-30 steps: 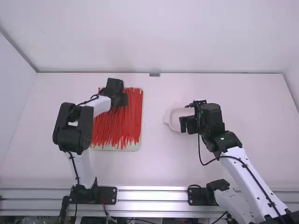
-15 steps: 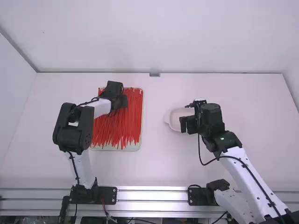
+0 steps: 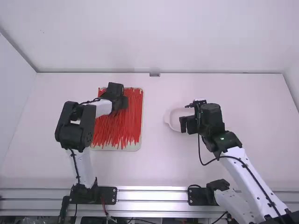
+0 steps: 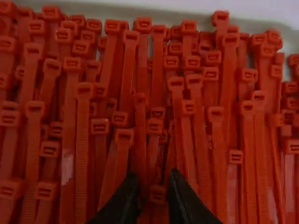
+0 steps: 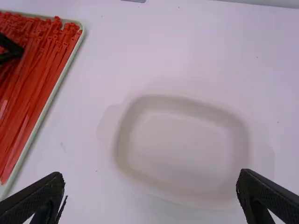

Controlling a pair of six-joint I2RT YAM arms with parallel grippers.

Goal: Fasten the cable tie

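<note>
**A:** Over the last second the left claw (image 4: 152,196) had slid a little down the frame, away from the top edge of the tray (image 3: 117,148) and onto the ties (image 3: 122,122). The right arm had not stirred.

**B:** How did the claws stand?

**A:** The left one was narrow, its tips down in the pile with a strand or two between them. I could not say whether it already pinched one. The right claw (image 3: 187,125) gaped wide, hanging over the dish (image 5: 180,149) right of the frame's middle.

**B:** And the ties?

**A:** All in the tray, left of the middle, none lifted out yet.

**B:** So the step was picking one out. How to do it well?

**A:** I judged it should take one strand only, near the head, and lift straight up so the neighbours slid off. A ribbed strap could snag on another.

**B:** What were they like?

**A:** Thin orange-red plastic strips, flat and flexible, each ending in a small square head with a slot. They lay roughly side by side and overlapping. The tray was a pale, shallow rectangle with rounded corners. The dish was smooth, white and oblong with small handles, on a matte white surface (image 3: 224,93).
</note>
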